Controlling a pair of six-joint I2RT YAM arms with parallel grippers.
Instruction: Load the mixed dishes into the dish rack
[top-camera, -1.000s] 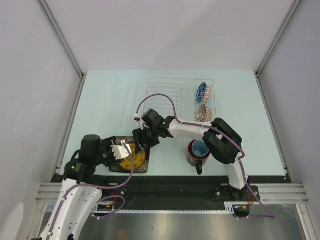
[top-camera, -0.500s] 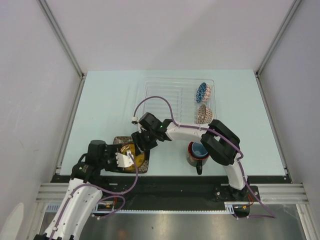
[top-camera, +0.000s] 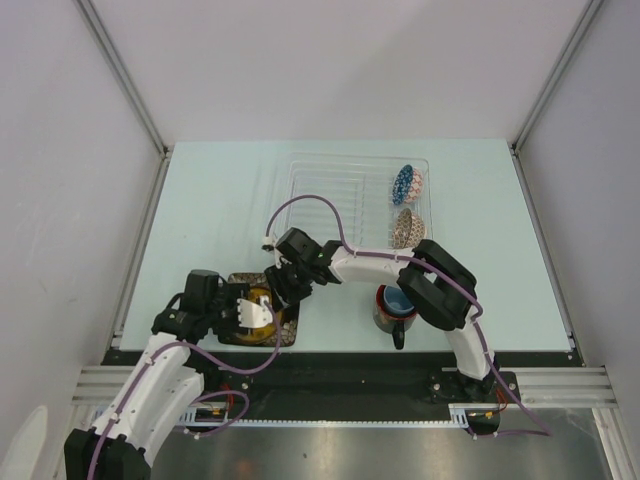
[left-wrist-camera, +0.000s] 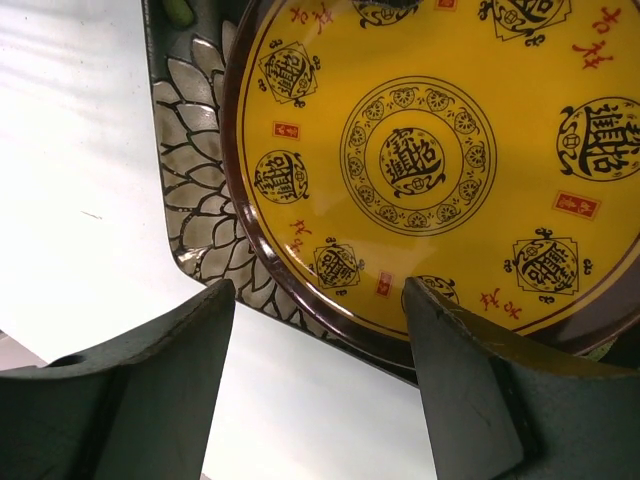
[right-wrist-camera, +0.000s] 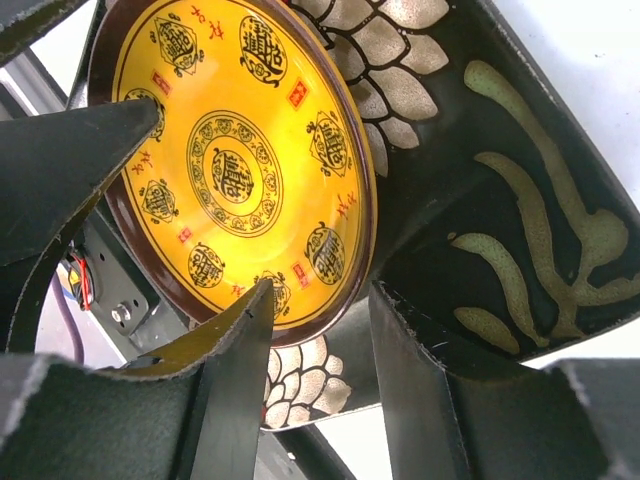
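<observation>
Top cam: table fills the cell. The dish rack sits at 12-1 o'clock of table centre, towards the far edge.

Black square floral plate lies flat at 7 o'clock, near the front edge and just ahead of the L arm base. Small round yellow plate is on top of it. It looks tipped up on the R wrist cam, but I can't confirm that.

L gripper comes in from 8 o'clock with jaws wide. One finger is over bare table outside the black plate and the other is over the yellow plate's edge. Both rims sit in the gap and nothing is gripped.

R gripper reaches in from 1 o'clock of the plates, jaws abt half closed. One finger is on the yellow plate's face side and the other is behind its rim. I can't tell if it's actually pinching.

Blue-white patterned bowl and speckled beige bowl stand on edge in the rack's 3 o'clock end, with the blue-white one farther back.

Dark red-lined mug stands at 5 o'clock on the table, handle pointing to 6. Light blue cup is nested inside it.
</observation>
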